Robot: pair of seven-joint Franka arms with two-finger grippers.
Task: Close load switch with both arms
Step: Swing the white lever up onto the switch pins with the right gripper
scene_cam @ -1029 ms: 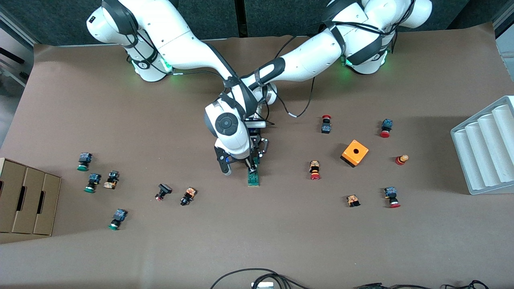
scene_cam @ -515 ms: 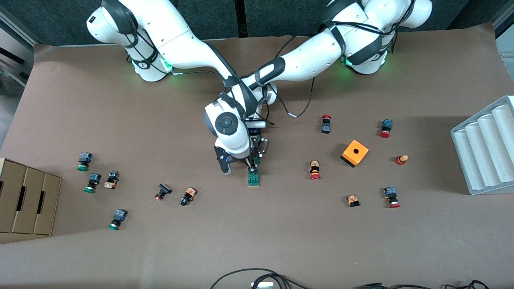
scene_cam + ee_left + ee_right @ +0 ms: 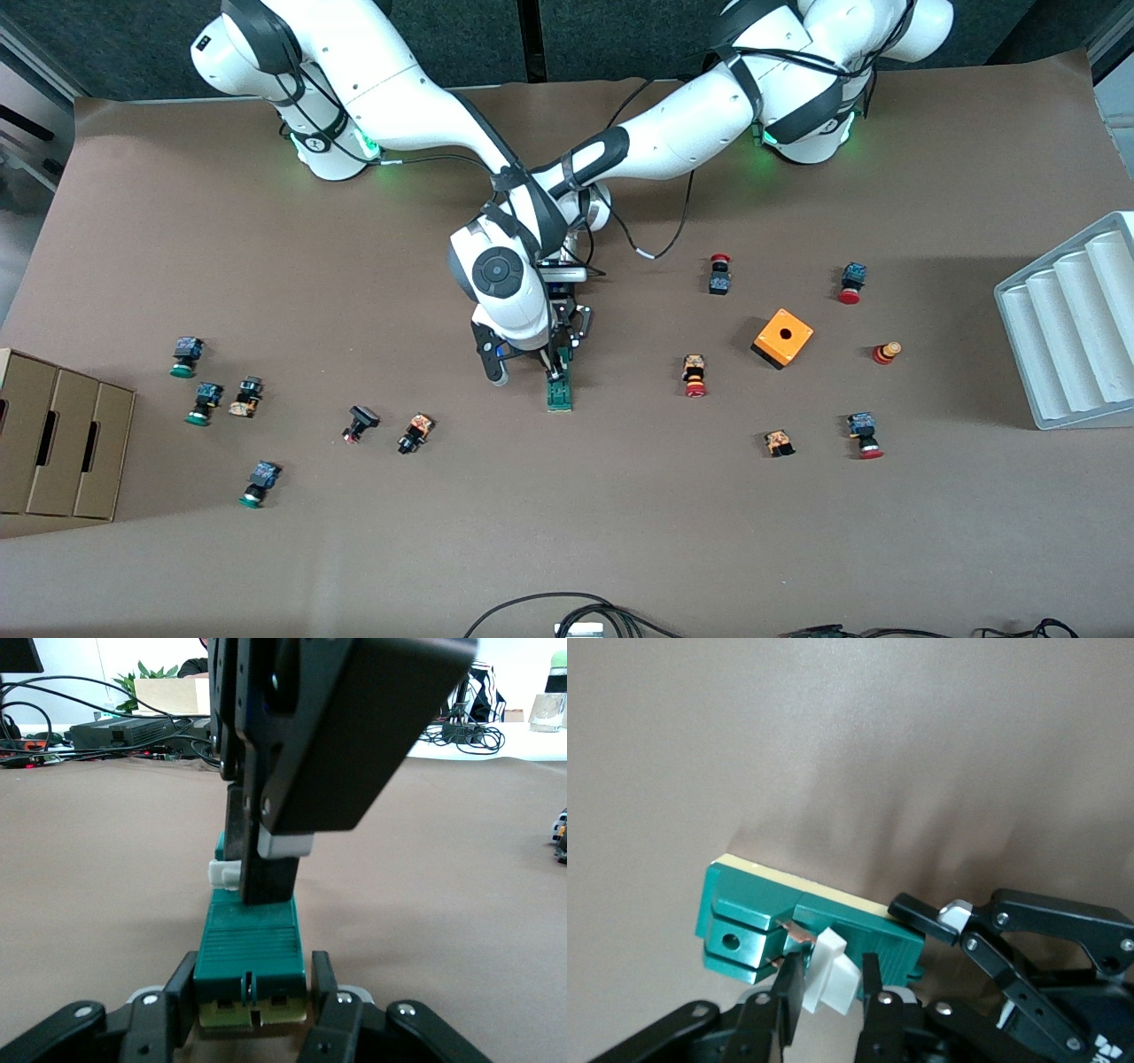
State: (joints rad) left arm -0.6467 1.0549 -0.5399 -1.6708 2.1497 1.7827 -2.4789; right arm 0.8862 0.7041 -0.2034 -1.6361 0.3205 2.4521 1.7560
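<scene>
Looking down at the middle of the desk, you find the load switch (image 3: 558, 392) lying flat on the brown cover, well away from every edge, with both arms crossed above it. Your left gripper (image 3: 252, 1014) clamps the block's end from both sides at table level; this looks meant to pin the body so it cannot slide when the lever is pushed. Your right gripper (image 3: 826, 992) comes down from above, its fingers (image 3: 788, 992) narrowed around the white lever (image 3: 830, 974), one on each side and touching or very nearly so. That split seems deliberate: one arm anchors, the other works the lever.

Against the earlier pictures, the right arm's wrist has shifted very slightly toward its own base, while the switch has stayed where it was and the left gripper has kept its clamp. The right fingers have drawn closer together around the lever. The lever does not yet look pressed flat, so closing appears underway, not done.
</scene>
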